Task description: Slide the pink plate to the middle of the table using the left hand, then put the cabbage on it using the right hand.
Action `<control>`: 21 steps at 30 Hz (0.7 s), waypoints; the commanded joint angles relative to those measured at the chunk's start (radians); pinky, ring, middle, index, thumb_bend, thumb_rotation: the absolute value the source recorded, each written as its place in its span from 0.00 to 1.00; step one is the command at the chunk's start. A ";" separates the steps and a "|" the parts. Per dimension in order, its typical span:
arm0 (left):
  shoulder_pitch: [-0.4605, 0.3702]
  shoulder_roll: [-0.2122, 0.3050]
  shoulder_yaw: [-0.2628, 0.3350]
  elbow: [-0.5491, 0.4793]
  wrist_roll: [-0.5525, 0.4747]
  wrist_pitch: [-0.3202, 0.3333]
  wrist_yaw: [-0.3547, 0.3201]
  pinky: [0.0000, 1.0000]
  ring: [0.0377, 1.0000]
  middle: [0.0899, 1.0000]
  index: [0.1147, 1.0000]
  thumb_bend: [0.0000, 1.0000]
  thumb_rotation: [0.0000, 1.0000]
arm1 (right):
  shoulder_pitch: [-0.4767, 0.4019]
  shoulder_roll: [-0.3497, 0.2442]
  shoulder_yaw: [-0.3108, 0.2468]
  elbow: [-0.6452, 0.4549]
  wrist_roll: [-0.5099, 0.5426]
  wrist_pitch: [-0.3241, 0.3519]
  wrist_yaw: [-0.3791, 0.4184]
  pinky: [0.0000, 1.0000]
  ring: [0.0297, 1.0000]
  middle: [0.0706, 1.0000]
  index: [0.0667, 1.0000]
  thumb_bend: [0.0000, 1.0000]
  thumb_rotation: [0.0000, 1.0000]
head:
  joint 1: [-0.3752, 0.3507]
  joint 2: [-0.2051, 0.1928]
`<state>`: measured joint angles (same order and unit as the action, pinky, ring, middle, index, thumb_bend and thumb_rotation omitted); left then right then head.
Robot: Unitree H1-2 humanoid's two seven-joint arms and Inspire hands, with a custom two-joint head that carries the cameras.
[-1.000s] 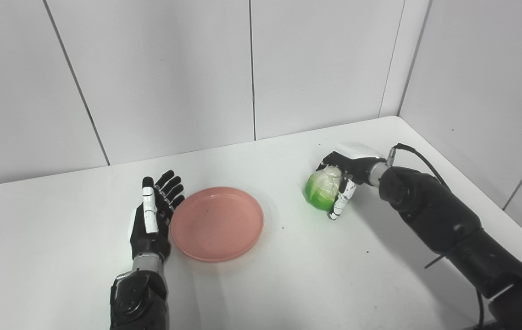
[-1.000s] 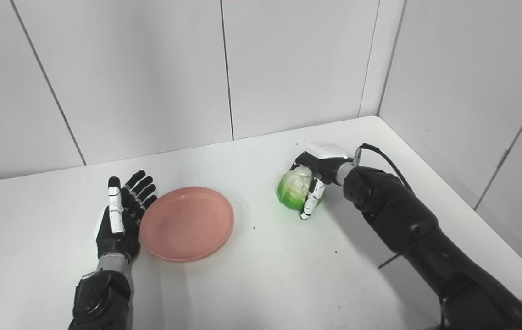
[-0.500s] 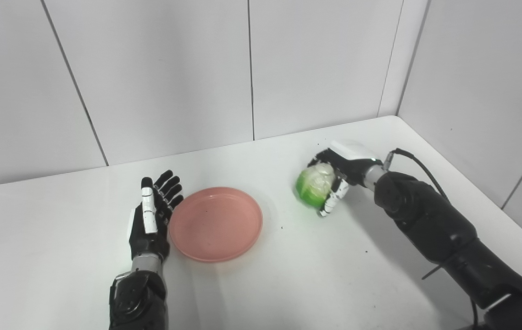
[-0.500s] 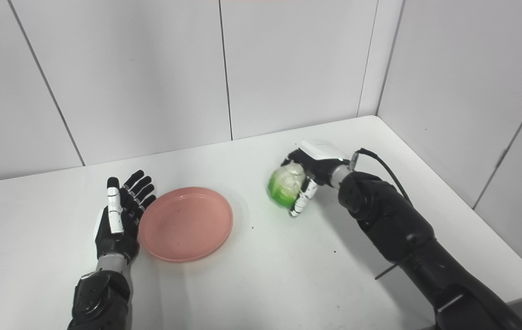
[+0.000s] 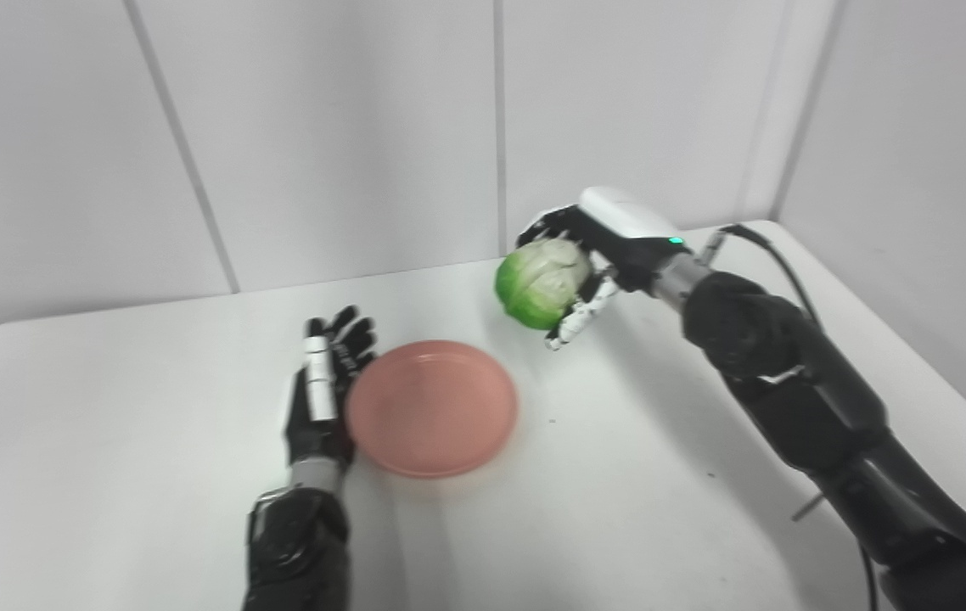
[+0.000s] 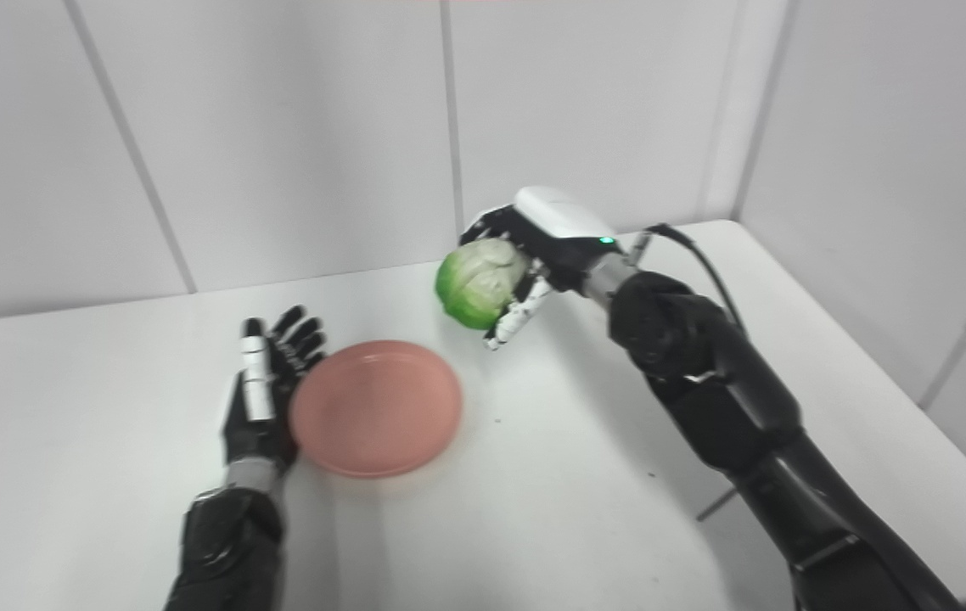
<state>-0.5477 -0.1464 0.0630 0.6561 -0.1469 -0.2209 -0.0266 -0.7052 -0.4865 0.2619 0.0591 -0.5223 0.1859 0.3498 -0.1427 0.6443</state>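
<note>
Right robot hand [image 5: 598,255] wrapped round the cabbage [image 5: 541,283], fingers [image 5: 544,227] curled over the top and thumb [image 5: 576,318] hooked underneath, so as to cradle a round, slippery head from both sides. Held clear above the worktop [image 5: 619,475], up and to the right of the pink plate [image 5: 432,407], probably to clear the raised rim on the way across. Palm turned toward the plate, so the cabbage leads and the arm trails behind it.

Left robot hand [image 5: 322,399] flat and spread, clamped on nothing, edge-on just beside the plate's left rim, touching or nearly so; cannot tell which. Likely parked there as a stop after the push, to keep the plate from sliding away when the load lands.

Plate empty, lying between the two hands, roughly mid-worktop, so the sliding step judged done. Placement step in hand: cabbage to be carried left and down from the right robot hand's spot, then released low, since a round head would roll off a shallow dish if dropped.
</note>
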 commanded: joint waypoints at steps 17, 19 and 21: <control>-0.036 -0.063 -0.042 0.063 0.100 -0.130 0.114 0.93 0.90 0.88 0.89 0.67 1.00 | -0.112 0.132 0.107 0.154 -0.041 -0.110 -0.008 0.46 0.45 0.46 0.44 0.52 0.00 | 0.102 0.003; -0.040 -0.066 -0.043 0.073 0.101 -0.143 0.118 0.93 0.90 0.88 0.88 0.66 1.00 | -0.111 0.137 0.121 0.169 -0.054 -0.122 -0.010 0.44 0.43 0.46 0.44 0.52 0.00 | 0.106 0.005; -0.044 -0.068 -0.042 0.079 0.085 -0.145 0.101 0.95 0.91 0.89 0.89 0.65 1.00 | -0.112 0.136 0.136 0.180 -0.065 -0.140 -0.005 0.42 0.43 0.47 0.44 0.52 0.00 | 0.107 0.007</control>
<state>-0.5759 -0.1975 0.0273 0.7288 -0.0582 -0.3449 0.0829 -0.7561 -0.3500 0.4024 0.2537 -0.5754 0.1011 0.3620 -0.0368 0.6519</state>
